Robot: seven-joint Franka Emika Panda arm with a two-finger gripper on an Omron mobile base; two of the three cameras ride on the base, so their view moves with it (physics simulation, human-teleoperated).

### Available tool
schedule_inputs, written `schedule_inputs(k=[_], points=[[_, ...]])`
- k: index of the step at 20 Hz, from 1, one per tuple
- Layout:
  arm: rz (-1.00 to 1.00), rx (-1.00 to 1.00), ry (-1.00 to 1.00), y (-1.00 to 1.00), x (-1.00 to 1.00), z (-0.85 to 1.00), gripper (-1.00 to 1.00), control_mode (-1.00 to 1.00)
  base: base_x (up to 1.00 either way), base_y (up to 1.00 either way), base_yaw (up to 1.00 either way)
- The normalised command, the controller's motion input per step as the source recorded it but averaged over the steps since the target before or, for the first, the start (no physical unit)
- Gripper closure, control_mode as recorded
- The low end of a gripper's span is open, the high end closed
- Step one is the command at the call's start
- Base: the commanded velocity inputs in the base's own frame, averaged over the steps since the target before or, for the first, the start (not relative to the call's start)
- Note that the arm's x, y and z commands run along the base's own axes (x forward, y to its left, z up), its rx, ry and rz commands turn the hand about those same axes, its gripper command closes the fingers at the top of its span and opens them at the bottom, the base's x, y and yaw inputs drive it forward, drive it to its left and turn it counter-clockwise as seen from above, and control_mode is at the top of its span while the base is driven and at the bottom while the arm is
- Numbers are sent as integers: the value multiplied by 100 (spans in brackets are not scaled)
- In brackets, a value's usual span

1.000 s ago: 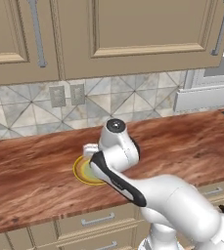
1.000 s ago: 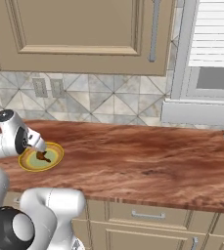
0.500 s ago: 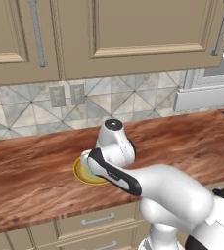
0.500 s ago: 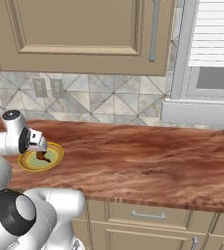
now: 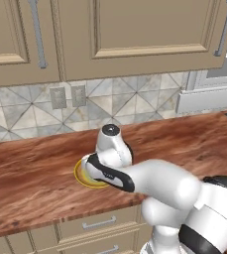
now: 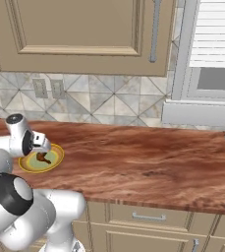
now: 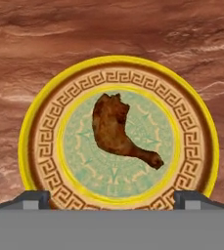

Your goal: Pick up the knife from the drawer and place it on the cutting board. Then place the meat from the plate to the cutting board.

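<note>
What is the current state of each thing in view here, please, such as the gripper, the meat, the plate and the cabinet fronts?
White arm's two-finger gripper: open, hanging over the plate, holding nothing.
Dark reddish-brown piece of meat: lying flat on the plate, not gripped.
Round yellow plate with patterned rim: resting on the reddish wood-grain counter.
Beige drawer with silver bar handle: shut.
Beige upper cabinet door: shut.

Meat (image 7: 119, 131): small dark red-brown piece, lies flat in middle of plate (image 7: 37, 128). Plate: round, yellow rim, pale green center, sits flat on brown surface (image 6: 143, 157), left part.
</note>
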Motion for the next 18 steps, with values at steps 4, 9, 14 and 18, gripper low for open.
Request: schedule_inputs(k=[4, 9, 14, 18], points=[[0, -3, 0, 0, 37, -23, -100, -100, 0, 0, 0], [0, 0, 0, 5, 23, -8, -100, -100, 0, 0, 0], [0, 0, 0, 12, 21, -13, -100, -100, 0, 0, 0], [1, -4, 2, 5, 5, -19, -100, -100, 0, 0, 0]])
